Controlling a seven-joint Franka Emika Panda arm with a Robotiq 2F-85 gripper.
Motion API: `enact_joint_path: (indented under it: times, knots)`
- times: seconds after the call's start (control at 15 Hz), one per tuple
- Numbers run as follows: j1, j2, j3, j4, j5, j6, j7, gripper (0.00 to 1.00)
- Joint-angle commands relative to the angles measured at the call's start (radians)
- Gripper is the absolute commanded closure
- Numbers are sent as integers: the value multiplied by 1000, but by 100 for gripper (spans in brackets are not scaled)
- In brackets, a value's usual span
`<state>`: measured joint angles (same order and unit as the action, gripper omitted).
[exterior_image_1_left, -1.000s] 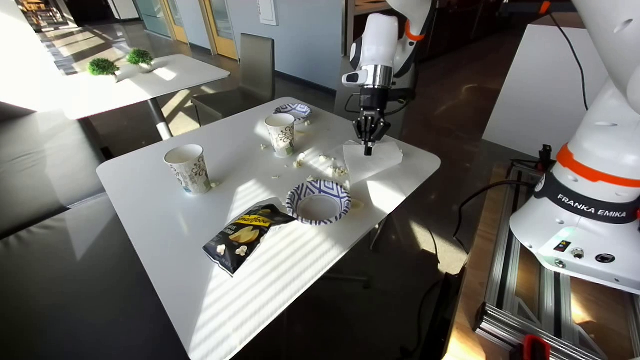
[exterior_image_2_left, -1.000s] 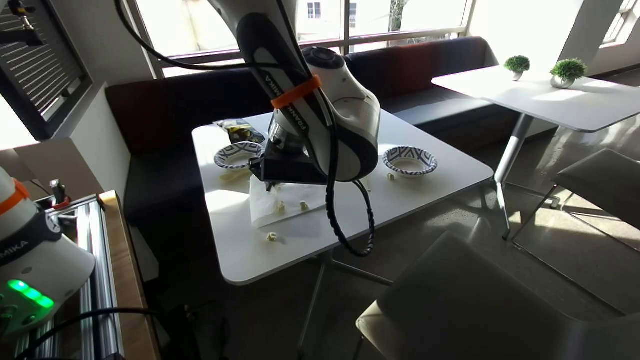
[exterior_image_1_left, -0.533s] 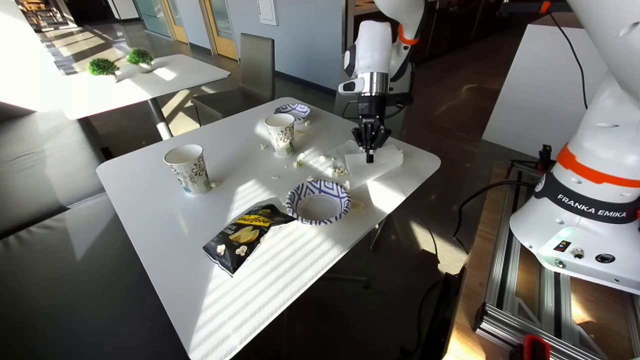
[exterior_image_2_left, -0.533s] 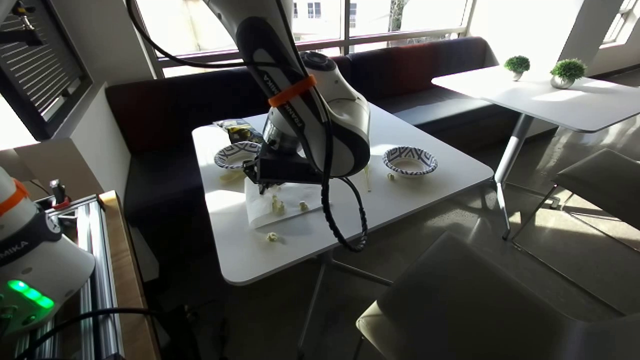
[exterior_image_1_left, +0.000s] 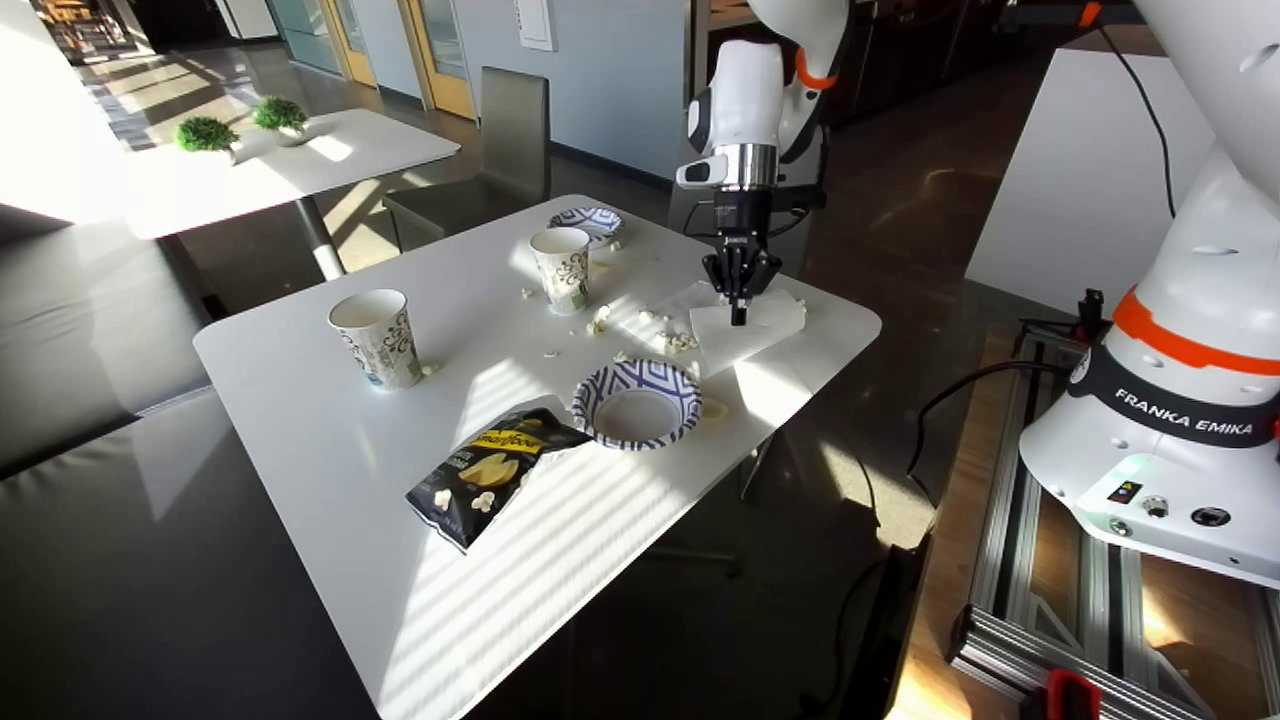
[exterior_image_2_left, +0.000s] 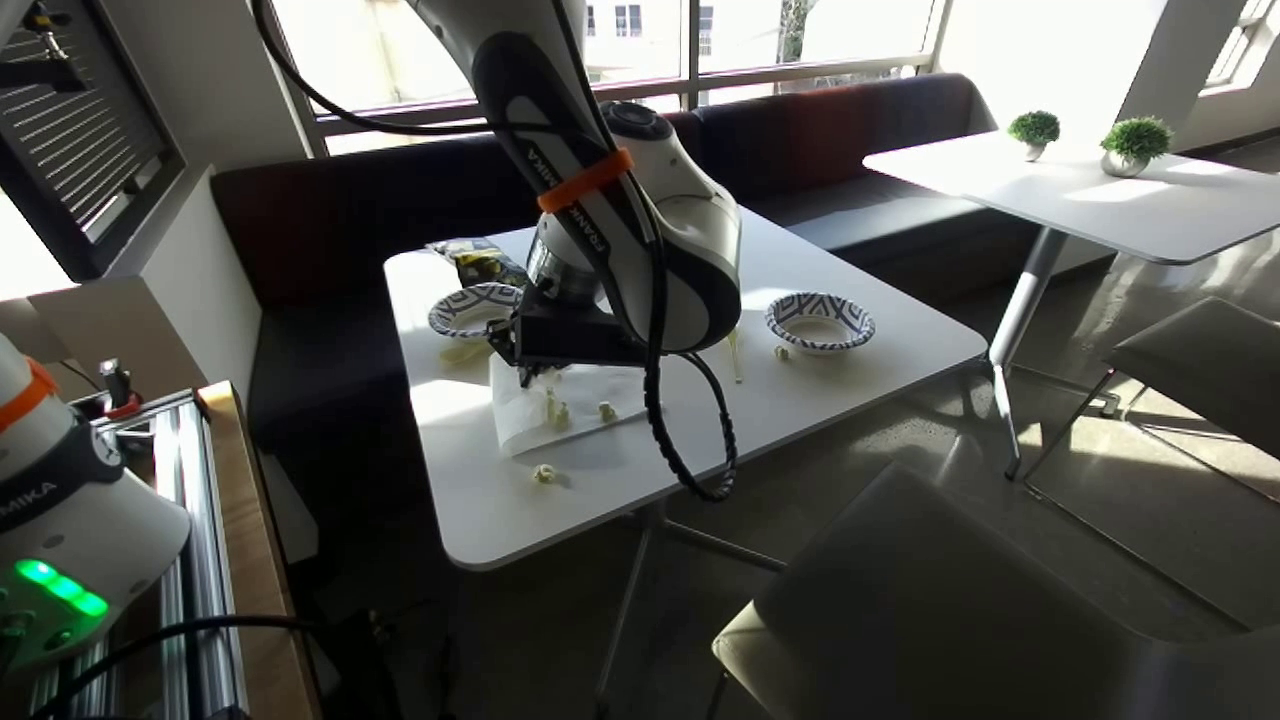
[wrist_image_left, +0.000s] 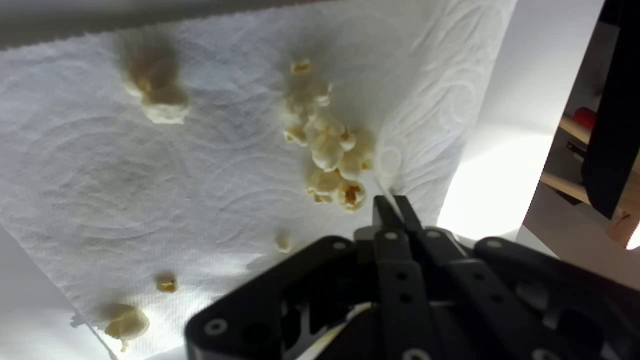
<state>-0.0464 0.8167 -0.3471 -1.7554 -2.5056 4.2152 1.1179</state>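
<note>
In exterior view, left to right: paper cup (exterior_image_1_left: 388, 348), black popcorn bag (exterior_image_1_left: 490, 470), farther cup (exterior_image_1_left: 565, 275) in front of farther bowl (exterior_image_1_left: 600, 219), nearer bowl (exterior_image_1_left: 640, 378) beside bag, loose popcorn (exterior_image_1_left: 675, 342). Pinching fold of paper towel (wrist_image_left: 210, 165) in narrowed end effector (exterior_image_1_left: 738, 316), rest spread below; popcorn cluster (wrist_image_left: 327, 150) on towel just beside grip. White, sun-streaked tabletop (exterior_image_1_left: 320, 430). Around: padded seat (exterior_image_1_left: 110, 560), second table (exterior_image_1_left: 250, 180) with plants (exterior_image_1_left: 207, 133), gray chair (exterior_image_1_left: 513, 130).

Covers part of the paper towel (wrist_image_left: 225, 165) beneath the gripper (wrist_image_left: 396, 207) in the wrist view; crops more at left. Shows loose popcorn (exterior_image_1_left: 680, 342) near the gripper, too small to count, in an exterior view. Hides part of a patterned bowl (exterior_image_2_left: 465, 317) behind the gripper in an exterior view. Cuts off the robot base (exterior_image_1_left: 1160, 400), well apart from the gripper, in both exterior views.
</note>
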Motion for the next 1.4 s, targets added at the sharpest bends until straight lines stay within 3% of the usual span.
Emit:
enact_joint_path:
  times: [0.0, 0.53, 1.0, 1.33]
  knots:
    - [12, 2, -15, -3, 12, 3, -10, 99]
    - [25, 13, -23, 22, -13, 22, -7, 100]
    - [231, 42, -197, 9, -2, 23, -102, 100]
    - [298, 61, -258, 4, -2, 23, -158, 100]
